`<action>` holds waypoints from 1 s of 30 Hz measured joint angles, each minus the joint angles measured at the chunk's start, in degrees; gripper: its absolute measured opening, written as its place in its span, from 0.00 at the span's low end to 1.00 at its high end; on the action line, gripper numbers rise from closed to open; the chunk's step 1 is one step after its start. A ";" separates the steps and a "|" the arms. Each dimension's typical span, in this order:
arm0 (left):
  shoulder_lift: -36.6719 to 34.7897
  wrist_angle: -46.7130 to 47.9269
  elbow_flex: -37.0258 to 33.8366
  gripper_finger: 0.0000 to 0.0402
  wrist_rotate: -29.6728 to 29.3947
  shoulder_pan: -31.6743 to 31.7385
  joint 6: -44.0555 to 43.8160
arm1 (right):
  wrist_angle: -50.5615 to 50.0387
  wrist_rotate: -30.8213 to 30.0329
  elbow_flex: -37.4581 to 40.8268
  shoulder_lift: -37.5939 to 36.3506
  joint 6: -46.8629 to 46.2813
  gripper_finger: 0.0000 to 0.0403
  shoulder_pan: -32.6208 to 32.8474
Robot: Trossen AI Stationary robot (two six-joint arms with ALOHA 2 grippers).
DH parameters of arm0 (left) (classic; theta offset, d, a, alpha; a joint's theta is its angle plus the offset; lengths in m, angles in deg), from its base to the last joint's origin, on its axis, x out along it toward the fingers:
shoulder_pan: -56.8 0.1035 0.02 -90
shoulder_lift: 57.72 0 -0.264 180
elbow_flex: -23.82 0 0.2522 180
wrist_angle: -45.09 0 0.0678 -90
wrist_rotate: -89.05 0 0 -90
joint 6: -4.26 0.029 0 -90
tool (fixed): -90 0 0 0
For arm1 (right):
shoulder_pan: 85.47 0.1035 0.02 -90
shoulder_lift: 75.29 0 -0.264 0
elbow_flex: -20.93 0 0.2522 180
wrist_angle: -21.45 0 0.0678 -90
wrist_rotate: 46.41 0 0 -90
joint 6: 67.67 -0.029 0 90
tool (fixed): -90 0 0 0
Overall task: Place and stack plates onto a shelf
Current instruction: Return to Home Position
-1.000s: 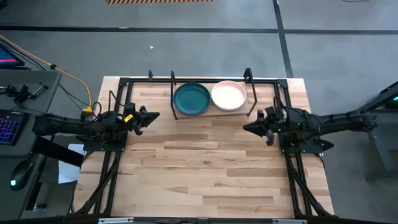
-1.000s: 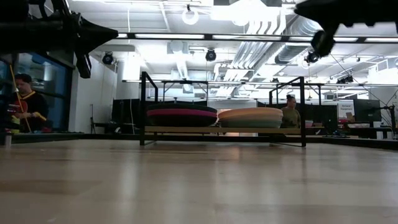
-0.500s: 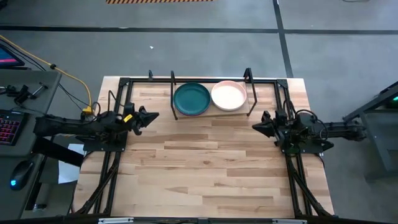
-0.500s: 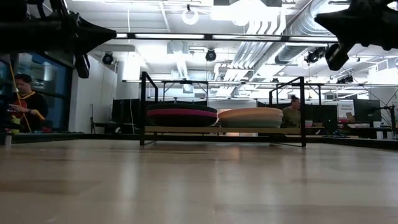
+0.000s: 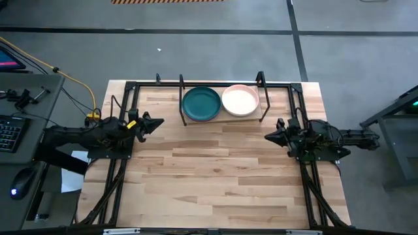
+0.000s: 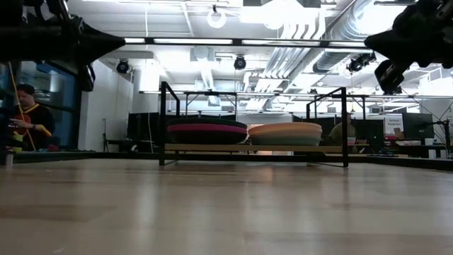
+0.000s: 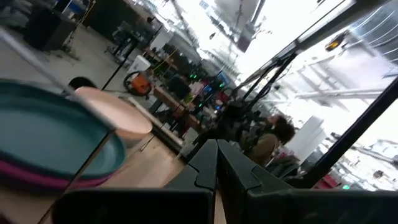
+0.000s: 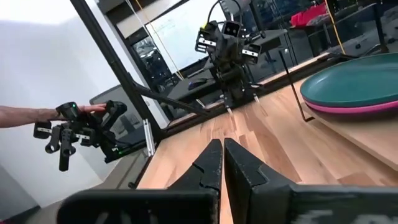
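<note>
Two stacks of plates sit on the shelf (image 5: 222, 118) at the table's far edge. A dark teal plate (image 5: 201, 104) tops the left stack, with a magenta plate (image 6: 207, 131) showing beneath it. A pale pink plate (image 5: 240, 100) tops the right stack; the plates under it are hidden. My left gripper (image 5: 160, 121) hovers shut at the table's left side, level with the shelf's front. My right gripper (image 5: 267, 136) hovers shut at the right side. Both point toward the table's middle and hold nothing. The teal plate (image 7: 56, 140) also shows in the left wrist view.
Black frame rails (image 5: 116, 176) run along both table sides. The shelf's upright posts (image 5: 182, 98) stand at its corners. A desk with a keyboard (image 5: 8, 134) sits left of the table. A hand holding a controller (image 8: 78, 127) shows beyond the table.
My right gripper has drawn back toward the table's right edge, staying shut. My left gripper has drawn back a little toward the left edge. The plates have not moved.
</note>
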 joint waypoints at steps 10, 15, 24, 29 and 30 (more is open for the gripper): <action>-3.98 15.82 0.00 0.00 -0.07 0.00 -0.02 | 2.01 -2.56 3.92 0.17 3.50 0.00 0.00; -5.62 16.68 -0.02 0.00 0.61 -0.01 -0.02 | 2.04 -2.97 3.93 0.17 8.00 0.00 -0.01; -8.34 16.71 -0.02 0.00 0.81 -0.02 -0.02 | 1.73 -2.99 3.92 0.17 4.24 0.00 -0.02; -8.34 16.67 -0.02 0.00 0.96 -0.02 0.00 | 1.66 -3.01 3.92 0.20 -0.12 0.00 -0.02; -8.34 16.67 -0.02 0.00 0.96 -0.02 -0.02 | 1.66 -3.01 3.92 0.20 -1.17 0.00 0.00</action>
